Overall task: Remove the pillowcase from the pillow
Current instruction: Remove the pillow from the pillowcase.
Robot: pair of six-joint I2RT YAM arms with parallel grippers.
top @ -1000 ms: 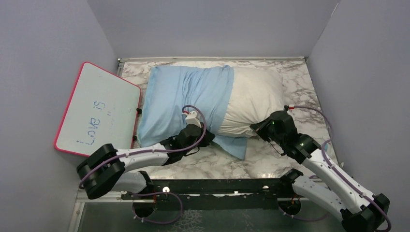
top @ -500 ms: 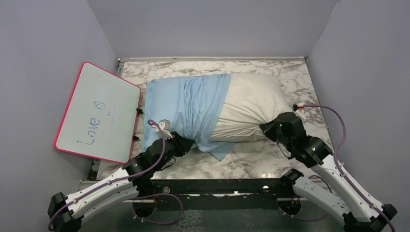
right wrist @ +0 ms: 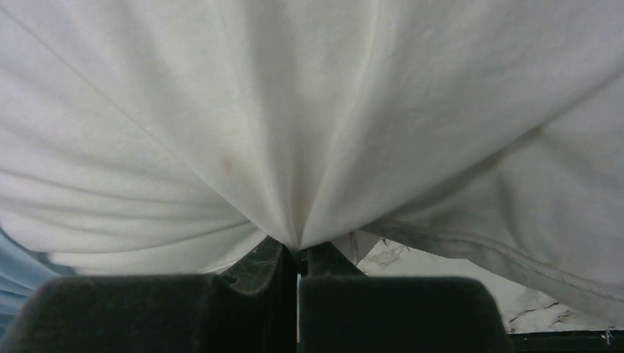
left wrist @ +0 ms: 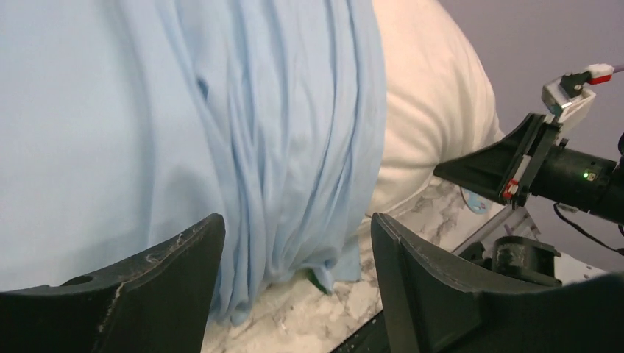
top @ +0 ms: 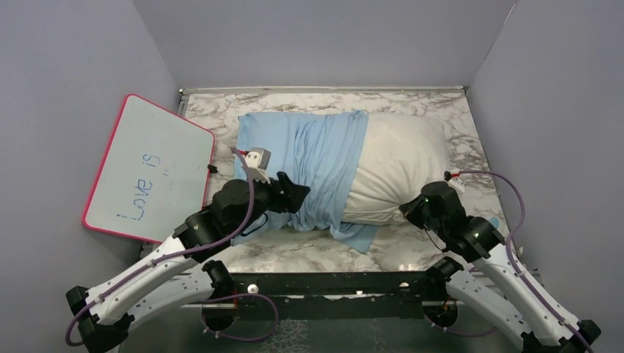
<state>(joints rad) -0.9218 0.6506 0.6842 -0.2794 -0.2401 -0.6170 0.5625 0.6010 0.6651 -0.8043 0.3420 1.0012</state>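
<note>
The off-white pillow (top: 401,158) lies across the marble table, its right half bare. The light blue pillowcase (top: 316,158) bunches in folds over its left half, and one corner trails on the table at the front (top: 360,237). My left gripper (top: 296,195) hovers open over the pillowcase's near side. In the left wrist view its gripper (left wrist: 294,228) frames the hanging blue folds (left wrist: 279,147) with nothing between the fingers, and the pillow (left wrist: 434,110) shows behind. My right gripper (top: 412,209) is shut on the pillow's near right edge. In its wrist view the gripper (right wrist: 298,254) pinches white pillow fabric (right wrist: 294,110).
A pink-rimmed whiteboard (top: 147,169) leans against the left wall beside the table. Grey walls close in the left, back and right sides. A black rail (top: 331,283) runs along the near edge between the arm bases. Bare marble (top: 294,254) shows in front of the pillow.
My left gripper pulled the pillowcase leftward, then let go, opened and swung back up over the cloth. The right gripper drew the pillow toward the right and nearer.
</note>
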